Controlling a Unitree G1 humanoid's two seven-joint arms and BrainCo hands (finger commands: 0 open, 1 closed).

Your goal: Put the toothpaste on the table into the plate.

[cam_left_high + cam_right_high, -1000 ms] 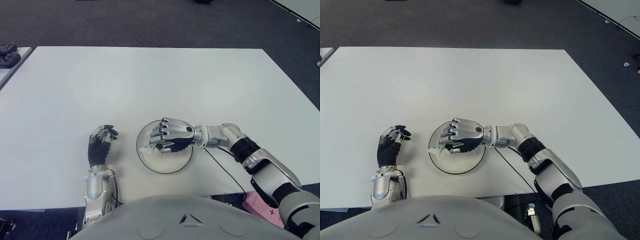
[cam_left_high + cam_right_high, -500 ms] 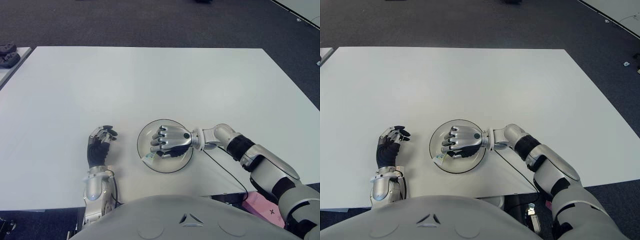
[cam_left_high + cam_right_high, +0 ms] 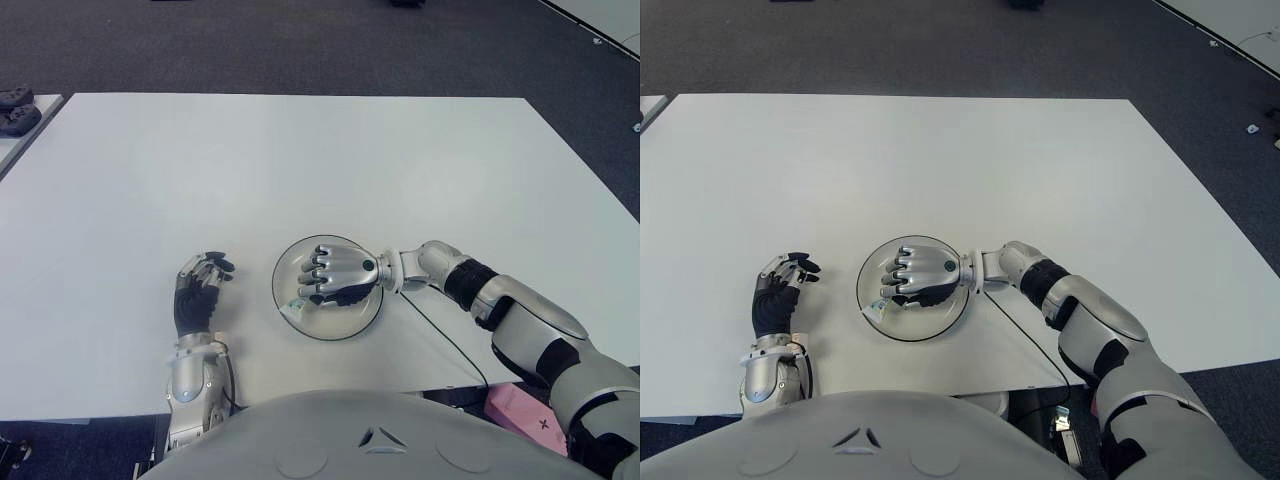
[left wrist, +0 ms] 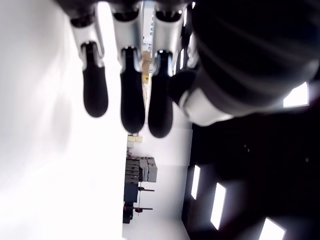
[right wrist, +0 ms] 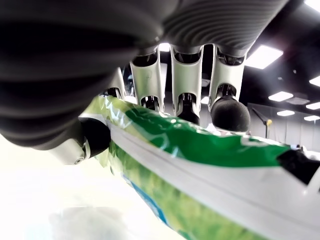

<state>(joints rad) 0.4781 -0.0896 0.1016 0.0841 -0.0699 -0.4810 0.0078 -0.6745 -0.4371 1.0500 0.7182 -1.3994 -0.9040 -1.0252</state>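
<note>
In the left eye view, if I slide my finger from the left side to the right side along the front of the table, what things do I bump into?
Left hand → the plate's left rim → toothpaste poking out of the right hand → right hand over the plate.

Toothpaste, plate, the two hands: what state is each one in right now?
Green and white toothpaste tube: gripped by the right hand, low over the plate, one end showing at the fingertips.
Round clear glass plate: flat on the white table, nothing lying free in it.
Right hand: fingers curled around the tube.
Left hand: idle left of the plate, fingers relaxed, holding nothing.
</note>
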